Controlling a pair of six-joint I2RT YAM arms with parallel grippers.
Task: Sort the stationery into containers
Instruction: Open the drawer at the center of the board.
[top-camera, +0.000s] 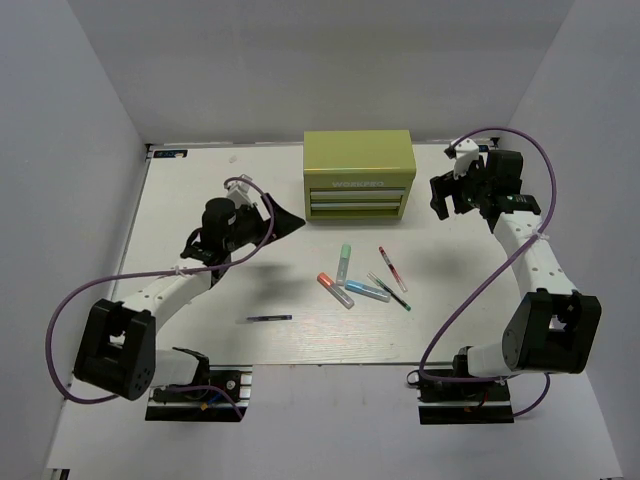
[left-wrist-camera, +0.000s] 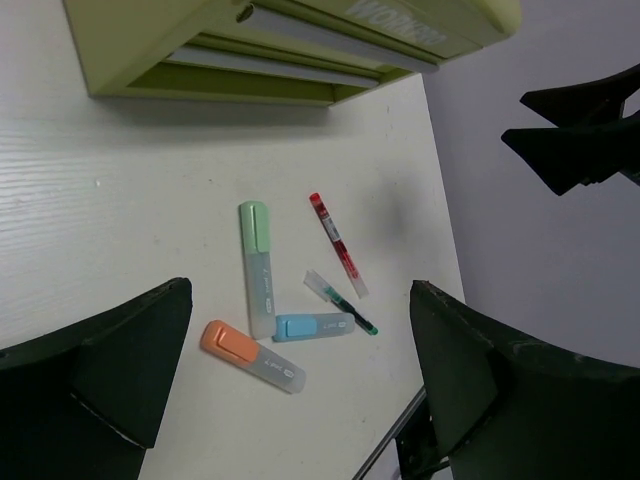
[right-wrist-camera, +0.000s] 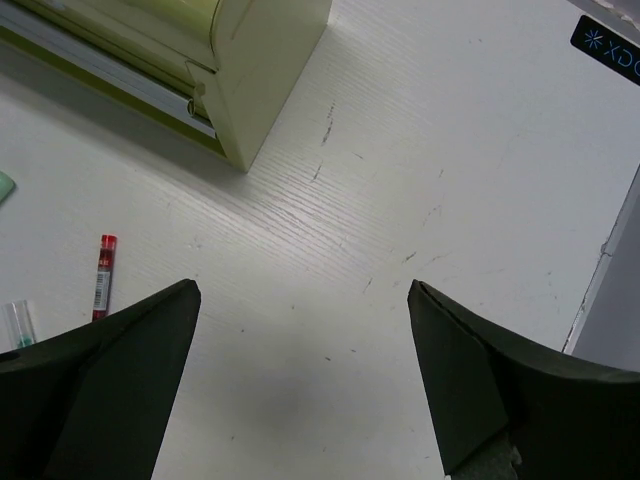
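The yellow-green tool chest (top-camera: 360, 172) stands at the back middle, its two front drawers shut. In front of it lie a teal-capped marker (top-camera: 344, 262), an orange-capped marker (top-camera: 335, 290), a blue-capped marker (top-camera: 365, 291), a red pen (top-camera: 392, 268) and a green pen (top-camera: 391, 293). A dark-blue pen (top-camera: 269, 318) lies apart to the near left. My left gripper (top-camera: 283, 222) is open and empty, left of the chest, above the table. Its view shows the chest (left-wrist-camera: 290, 50) and the markers (left-wrist-camera: 257, 265). My right gripper (top-camera: 447, 200) is open and empty, right of the chest.
The table's right edge (left-wrist-camera: 440, 240) runs well to the right of the red pen (left-wrist-camera: 337, 245). In the right wrist view the chest's corner (right-wrist-camera: 260, 60) is at upper left and the red pen (right-wrist-camera: 103, 275) at left. Grey walls enclose the table on three sides.
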